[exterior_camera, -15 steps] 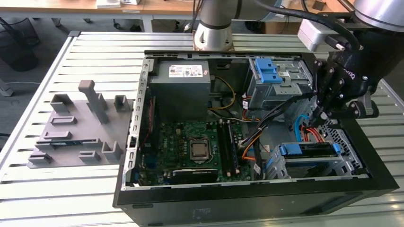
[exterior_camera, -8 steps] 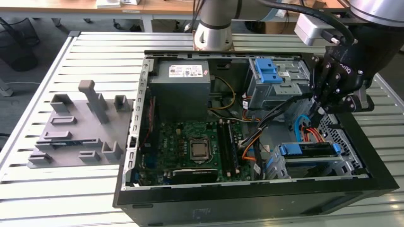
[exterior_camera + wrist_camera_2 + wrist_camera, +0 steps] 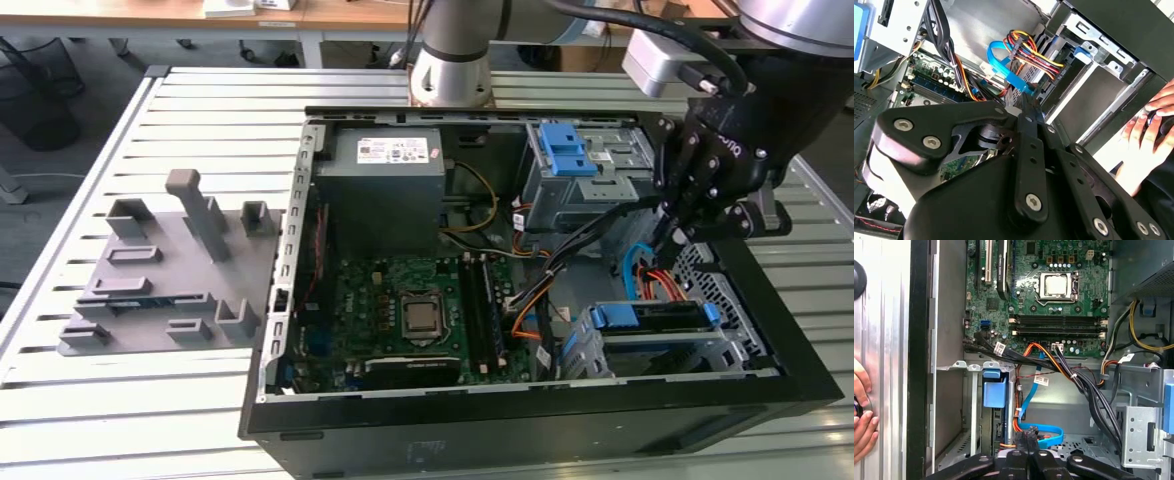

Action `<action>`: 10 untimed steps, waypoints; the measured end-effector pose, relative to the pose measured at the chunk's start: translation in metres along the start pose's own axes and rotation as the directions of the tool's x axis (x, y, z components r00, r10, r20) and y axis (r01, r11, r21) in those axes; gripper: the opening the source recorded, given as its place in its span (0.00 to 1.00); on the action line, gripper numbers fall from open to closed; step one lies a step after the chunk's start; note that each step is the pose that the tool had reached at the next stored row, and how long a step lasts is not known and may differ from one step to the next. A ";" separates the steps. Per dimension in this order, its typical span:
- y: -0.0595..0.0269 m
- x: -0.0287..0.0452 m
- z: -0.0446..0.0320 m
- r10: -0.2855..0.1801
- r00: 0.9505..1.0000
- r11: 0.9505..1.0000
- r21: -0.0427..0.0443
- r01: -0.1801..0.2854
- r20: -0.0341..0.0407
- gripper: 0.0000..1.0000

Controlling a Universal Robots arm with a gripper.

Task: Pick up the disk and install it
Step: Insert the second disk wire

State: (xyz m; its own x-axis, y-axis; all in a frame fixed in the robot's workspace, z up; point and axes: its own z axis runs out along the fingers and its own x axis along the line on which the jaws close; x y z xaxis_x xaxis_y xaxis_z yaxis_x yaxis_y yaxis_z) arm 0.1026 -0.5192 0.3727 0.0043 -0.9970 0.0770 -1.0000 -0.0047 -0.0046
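The disk [image 3: 650, 318] stands on edge in the lower drive bay, in the corner of the open computer case at the exterior view's lower right, with its blue carrier rails showing. Its blue rail end [image 3: 994, 390] stands in the bay's metal frame in the first wrist view. In the exterior view my gripper [image 3: 674, 235] hangs inside the case above and behind that bay, apart from the disk. Its black fingers [image 3: 1022, 440] are pressed together with nothing between them, just over a blue flat cable [image 3: 1041, 432]. The second wrist view shows the same shut tips [image 3: 1026, 107] beside the cable bundle [image 3: 1029, 50].
The grey power-supply box [image 3: 387, 175] and the drive cage with blue latches [image 3: 574, 150] stand at the back of the case, with the motherboard [image 3: 414, 310] in front. A grey fixture plate [image 3: 174, 270] lies on the table at the exterior view's left. A person's hand [image 3: 861, 415] rests outside the case wall.
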 end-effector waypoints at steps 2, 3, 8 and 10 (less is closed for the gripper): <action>-0.0001 -0.0001 0.0012 0.000 1.000 1.000 -0.002 0.000 -0.001 0.18; -0.0001 -0.0001 0.0018 0.000 1.000 1.000 -0.003 0.000 -0.001 0.18; -0.0004 -0.0003 0.0043 -0.001 1.000 1.000 -0.006 0.000 -0.002 0.25; -0.0008 -0.0004 0.0054 -0.001 1.000 1.000 -0.008 0.001 -0.002 0.25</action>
State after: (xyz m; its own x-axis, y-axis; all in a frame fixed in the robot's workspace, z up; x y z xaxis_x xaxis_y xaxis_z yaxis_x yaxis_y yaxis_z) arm 0.1034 -0.5192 0.3674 0.0049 -0.9969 0.0790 -1.0000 -0.0047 0.0032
